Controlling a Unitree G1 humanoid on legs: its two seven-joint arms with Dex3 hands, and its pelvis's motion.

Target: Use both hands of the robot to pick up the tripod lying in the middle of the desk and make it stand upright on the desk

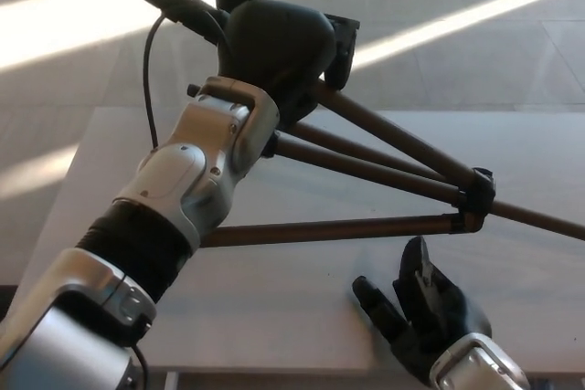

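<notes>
Two sunlight bands (82, 15) across grey floor (457, 70) beyond pale desk (302, 308)

A plain indoor room: pale desk (302, 317) on a grey tiled floor (475, 61) (sunlight streaks across it).

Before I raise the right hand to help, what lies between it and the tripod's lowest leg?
Nothing: in the head view only bare desk separates the right hand from the tripod.
</notes>
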